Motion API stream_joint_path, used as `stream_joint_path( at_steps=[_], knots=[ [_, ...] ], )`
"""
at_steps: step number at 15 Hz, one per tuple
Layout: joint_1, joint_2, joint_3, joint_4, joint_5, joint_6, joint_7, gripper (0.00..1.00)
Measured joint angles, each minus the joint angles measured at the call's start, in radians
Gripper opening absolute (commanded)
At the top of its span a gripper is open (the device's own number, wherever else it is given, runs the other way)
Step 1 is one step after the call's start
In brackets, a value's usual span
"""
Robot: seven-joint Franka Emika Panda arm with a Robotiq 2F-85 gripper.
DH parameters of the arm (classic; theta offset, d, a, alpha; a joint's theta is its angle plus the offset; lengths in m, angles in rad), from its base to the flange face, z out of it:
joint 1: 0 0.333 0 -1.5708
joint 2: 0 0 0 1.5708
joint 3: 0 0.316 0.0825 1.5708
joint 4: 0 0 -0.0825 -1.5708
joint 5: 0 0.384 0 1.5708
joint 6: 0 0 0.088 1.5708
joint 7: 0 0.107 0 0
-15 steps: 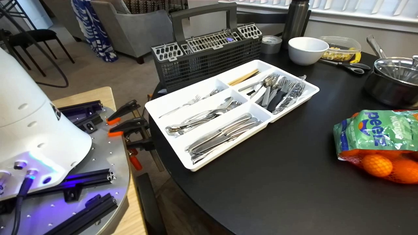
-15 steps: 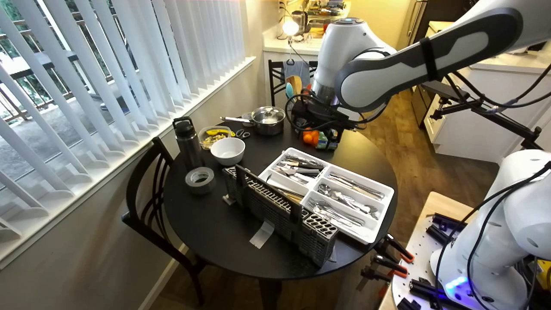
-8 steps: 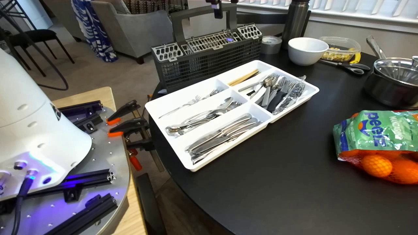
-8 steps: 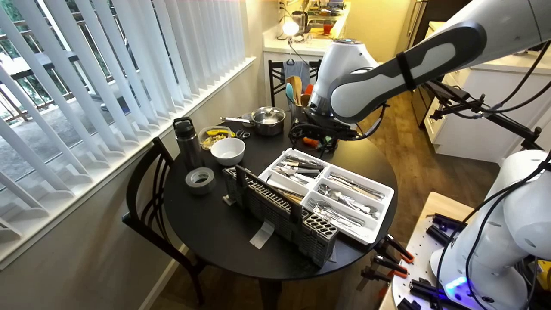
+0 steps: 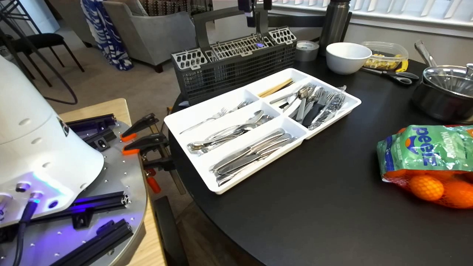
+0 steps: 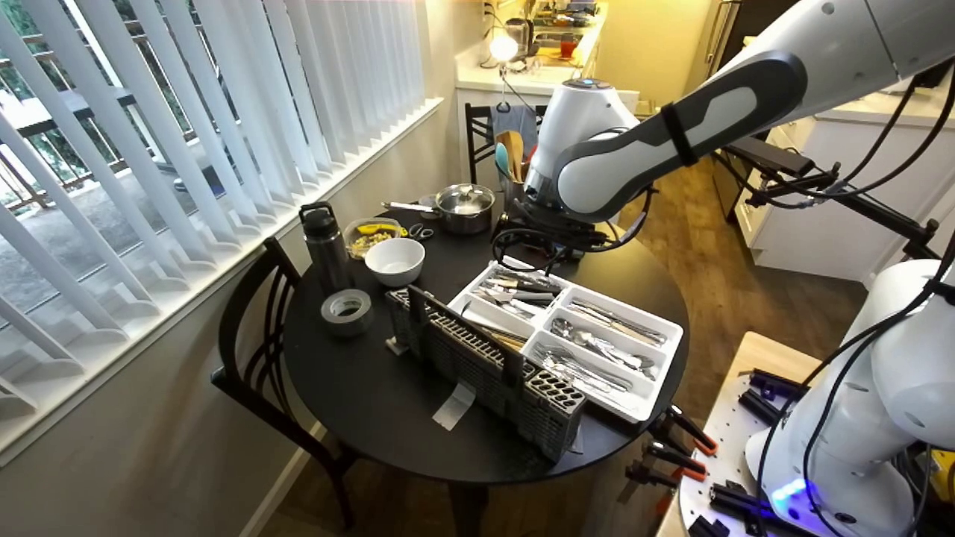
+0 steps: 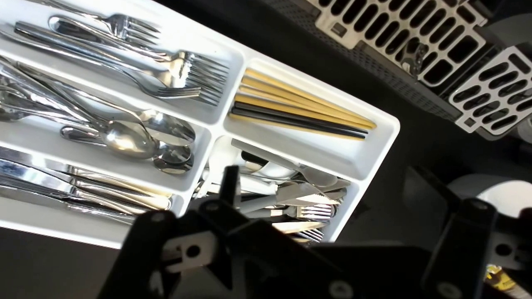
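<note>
My gripper stands open in the wrist view, its dark fingers wide apart with nothing held. A white cutlery tray lies below it. The mixed compartment, with forks, knives and a grey spoon, shows beside and behind one finger. Yellow and black chopsticks fill the slot above that; forks, spoons and table knives have their own slots. In an exterior view only a dark part of the gripper shows at the top edge; elsewhere cables partly cover the hand behind the tray.
A grey dishwasher basket with a raised handle stands along the tray's side. Around the round black table are a tape roll, bottle, white bowl, food container, scissors, lidded pot and mandarin bag.
The hand has come down and shifted slightly toward the window side, and part of the gripper now shows at the top of an exterior view. Tray and table items have not moved.
</note>
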Motion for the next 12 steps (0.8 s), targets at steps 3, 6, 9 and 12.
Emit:
stream_joint_path(
  at_steps=[3,6,9,12],
  knots=[
    [-0.010,0.005,0.020,0.001,0.038,0.005,-0.011,1.00],
    [-0.004,0.066,0.048,0.005,0.228,0.085,-0.131,1.00],
    [-0.004,0.181,0.085,0.043,0.466,0.162,-0.347,1.00],
    [-0.008,0.287,0.121,0.114,0.612,0.177,-0.537,1.00]
  ],
)
